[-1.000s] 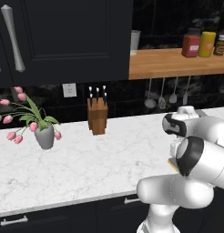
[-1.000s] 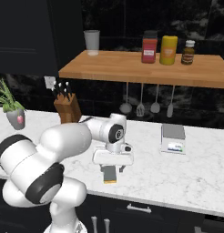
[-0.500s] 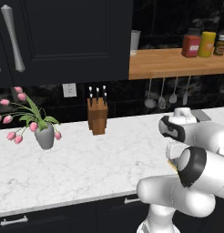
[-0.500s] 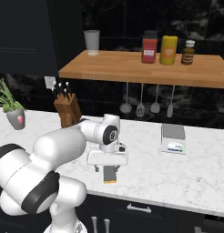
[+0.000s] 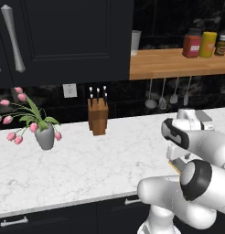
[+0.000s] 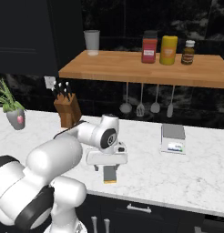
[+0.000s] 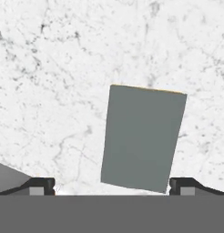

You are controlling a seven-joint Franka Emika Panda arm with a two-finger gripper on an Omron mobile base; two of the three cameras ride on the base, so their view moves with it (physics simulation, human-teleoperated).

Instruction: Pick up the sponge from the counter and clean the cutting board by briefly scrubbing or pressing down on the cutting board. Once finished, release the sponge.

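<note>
The sponge (image 7: 143,136) lies flat on the white marble counter (image 7: 59,68), dark grey layer up with a thin yellow edge at its near end. My gripper (image 7: 112,184) hangs just above it, open, one fingertip on each side of the sponge's far end, and nothing is held. In the right base view the sponge (image 6: 109,174) sits near the counter's front edge (image 6: 150,200), directly below the white hand (image 6: 106,157). From the left base view, the arm covers most of the sponge (image 5: 173,164). The cutting board is out of view.
A grey kitchen scale (image 6: 173,138) stands to the right of the sponge. A knife block (image 6: 67,109) and a tulip vase (image 5: 45,135) stand further left. Above hangs a wooden shelf (image 6: 132,66) with jars, and utensils (image 6: 141,107) hang below it.
The hand has come down and slightly left over the sponge. The sponge has stayed where it was.
</note>
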